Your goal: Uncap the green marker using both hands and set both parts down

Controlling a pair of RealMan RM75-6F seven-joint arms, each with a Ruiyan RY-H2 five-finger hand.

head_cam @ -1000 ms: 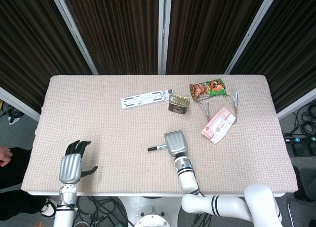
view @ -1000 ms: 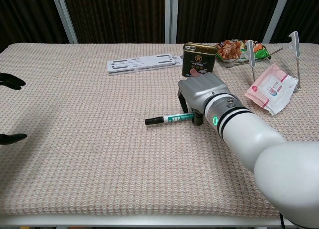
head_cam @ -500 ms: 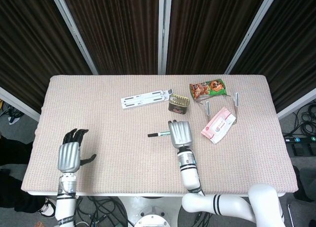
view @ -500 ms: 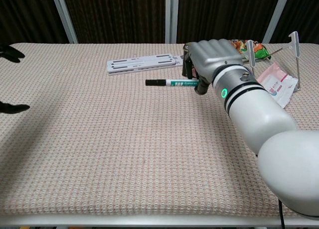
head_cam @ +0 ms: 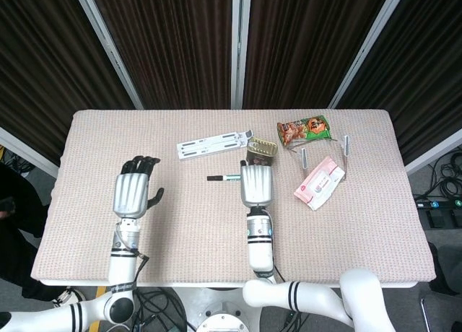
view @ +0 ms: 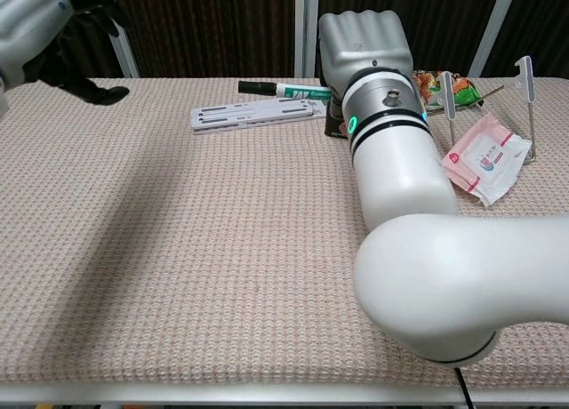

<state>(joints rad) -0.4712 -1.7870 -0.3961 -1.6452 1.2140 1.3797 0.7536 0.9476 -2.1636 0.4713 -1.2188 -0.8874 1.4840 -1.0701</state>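
My right hand (head_cam: pixel 256 185) (view: pixel 362 40) grips the green marker (head_cam: pixel 224 178) (view: pixel 282 89) and holds it level in the air above the middle of the table. The marker's black cap points toward my left side and sticks out of the fist. My left hand (head_cam: pixel 134 193) (view: pixel 49 31) is raised over the left part of the table with its fingers spread and nothing in it. A wide gap lies between the left hand and the marker's cap.
At the back lie a white flat bracket (head_cam: pixel 214 145) (view: pixel 256 115), a dark tin can (head_cam: pixel 260 152), a snack bag (head_cam: pixel 304 129) (view: pixel 436 87), and a pink wipes pack (head_cam: pixel 319 182) (view: pixel 485 155) leaning on a wire stand (view: pixel 524 76). The beige tablecloth (head_cam: pixel 180 231) covers the table.
My right hand lifted the marker off the cloth and raised it higher. My left hand rose from the front-left table edge and moved inward toward the marker.
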